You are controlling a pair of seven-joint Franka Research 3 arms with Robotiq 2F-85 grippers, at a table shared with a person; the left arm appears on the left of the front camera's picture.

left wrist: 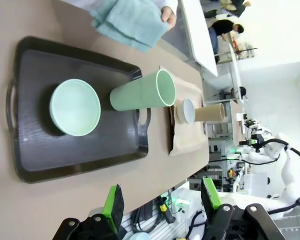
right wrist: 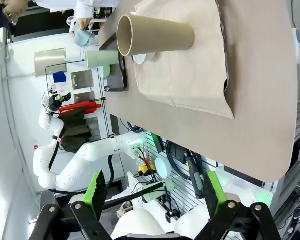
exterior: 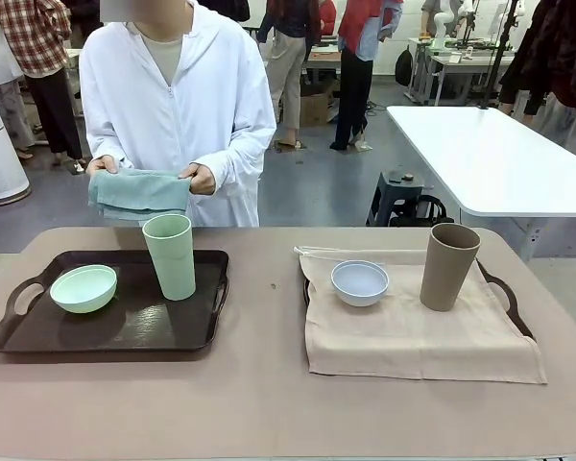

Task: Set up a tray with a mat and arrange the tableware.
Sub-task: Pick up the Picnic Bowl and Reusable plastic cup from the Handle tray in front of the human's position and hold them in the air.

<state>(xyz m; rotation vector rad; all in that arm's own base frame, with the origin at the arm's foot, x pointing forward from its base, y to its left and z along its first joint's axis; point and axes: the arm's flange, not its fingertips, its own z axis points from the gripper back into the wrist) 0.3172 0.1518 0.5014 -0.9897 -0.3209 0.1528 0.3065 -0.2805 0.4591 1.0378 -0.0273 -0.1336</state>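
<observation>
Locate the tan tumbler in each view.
Front view: tan tumbler right of centre, standing on the beige mat.
Left wrist view: tumbler at centre right, just right of the white bowl, on the mat.
Right wrist view: tumbler at top centre, on the mat.
Shared landmark: the mat.

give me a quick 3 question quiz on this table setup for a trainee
1. True or false: the pale green tumbler stands on a mat.
2. What do the person's hands hold? A) a folded teal cloth B) a bowl C) a tumbler
3. Fill in: the greyish white bowl sits on the beige mat beside the ___ tumbler.
Key: 1 false, it stands on the bare dark tray; 2 A; 3 tan brown.
</observation>
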